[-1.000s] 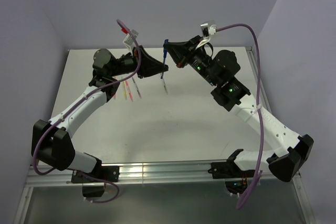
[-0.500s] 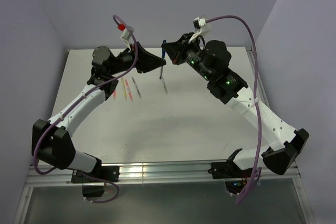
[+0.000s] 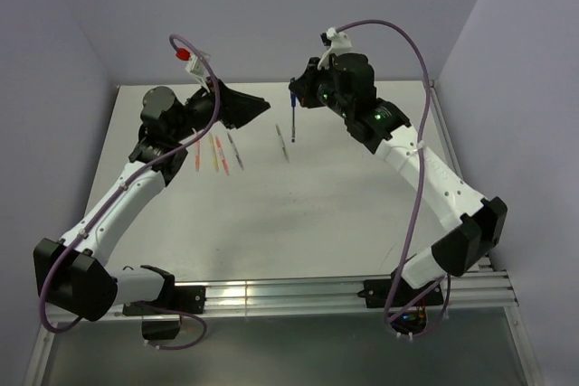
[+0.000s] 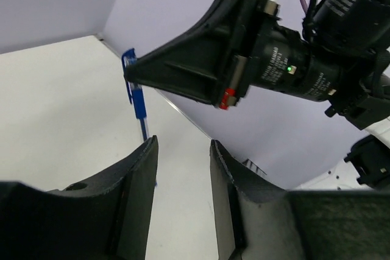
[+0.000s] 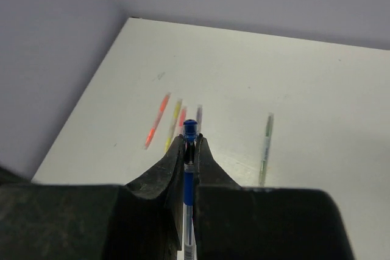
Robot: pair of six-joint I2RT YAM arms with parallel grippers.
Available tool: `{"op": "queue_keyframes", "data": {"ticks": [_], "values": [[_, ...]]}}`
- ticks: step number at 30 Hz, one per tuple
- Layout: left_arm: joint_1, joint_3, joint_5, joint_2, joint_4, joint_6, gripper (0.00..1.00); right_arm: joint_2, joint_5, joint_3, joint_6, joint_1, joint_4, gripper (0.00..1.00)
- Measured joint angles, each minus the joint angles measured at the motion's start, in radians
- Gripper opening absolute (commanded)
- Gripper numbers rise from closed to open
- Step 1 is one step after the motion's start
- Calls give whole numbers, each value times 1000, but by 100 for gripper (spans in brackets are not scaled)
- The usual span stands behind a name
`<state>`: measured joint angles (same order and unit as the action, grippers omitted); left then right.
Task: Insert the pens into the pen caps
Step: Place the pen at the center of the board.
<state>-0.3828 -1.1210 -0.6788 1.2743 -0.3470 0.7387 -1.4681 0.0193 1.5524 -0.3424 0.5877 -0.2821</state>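
We are seeing the right claw (image 5: 189, 142) clamping the blue pen (image 4: 139, 103); facing it, the left claw (image 4: 183, 142) is gaping, empty.

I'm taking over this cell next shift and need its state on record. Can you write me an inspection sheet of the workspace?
Surface: pale table, no spills seen.
Job's things: five loose pens lying at the far left, the green one apart; blue pen held upright, blue cap on its top; no loose caps made out.
Clutter: nothing seen.
Grippers: left gripper open, empty; right gripper shut on the blue pen.
Cables: purple cables loop above both arms, off the table.
Surroundings: lilac walls.
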Motion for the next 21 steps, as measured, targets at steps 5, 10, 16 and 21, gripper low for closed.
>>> {"op": "queue_keyframes", "data": {"ticks": [5, 10, 16, 21], "values": [[3, -3, 95, -6, 118, -40, 41, -177, 9, 82, 17, -78, -2, 0], [10, -7, 163, 23, 235, -66, 41, -411, 28, 123, 38, -136, -19, 0], [19, -13, 200, 53, 315, -81, 41, -682, 25, 304, 56, -164, -137, 0], [19, -13, 201, 74, 330, -82, 41, -781, 12, 393, 65, -164, -199, 0]]}}
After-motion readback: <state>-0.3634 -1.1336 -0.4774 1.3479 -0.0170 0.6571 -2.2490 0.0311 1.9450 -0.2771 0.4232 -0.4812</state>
